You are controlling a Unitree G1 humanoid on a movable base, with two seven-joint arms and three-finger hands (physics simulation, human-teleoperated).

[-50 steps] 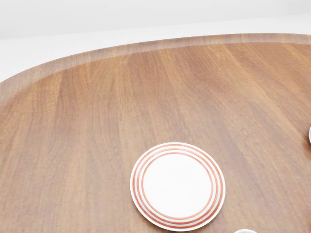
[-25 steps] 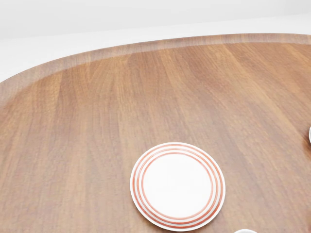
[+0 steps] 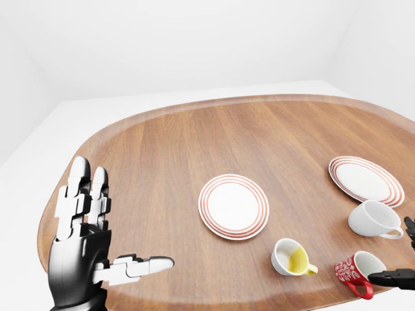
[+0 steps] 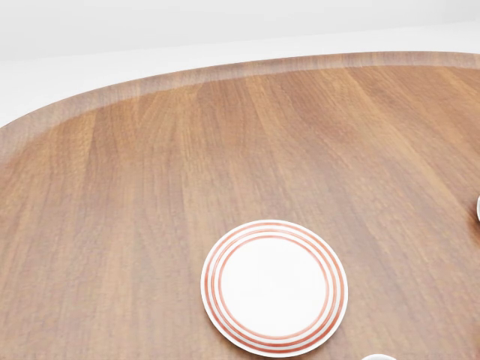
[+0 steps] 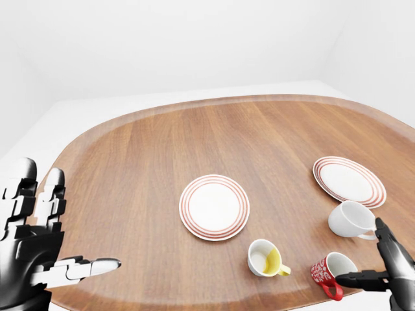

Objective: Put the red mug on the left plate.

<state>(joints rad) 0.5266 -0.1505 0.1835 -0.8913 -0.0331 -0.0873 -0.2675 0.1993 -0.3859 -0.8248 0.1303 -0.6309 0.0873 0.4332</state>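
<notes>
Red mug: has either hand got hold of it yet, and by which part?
Nothing is held. The red mug lies on the table; the right hand is open beside it, and the left hand is open and empty.

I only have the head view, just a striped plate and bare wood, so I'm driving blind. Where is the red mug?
Observer: The red mug lies on its side near the table's bottom right edge in the right-eye view, below a white mug.
Operator: Is my right hand near it?
Observer: The right hand is open, one fingertip beside the mug's handle, not closed round it.
Operator: Which plate is my target?
Observer: There are two striped plates; the left plate is the one you see. The right plate sits outside your view.
Operator: Anything between mug and plate?
Observer: A mug with a yellow inside lies between them.
</notes>
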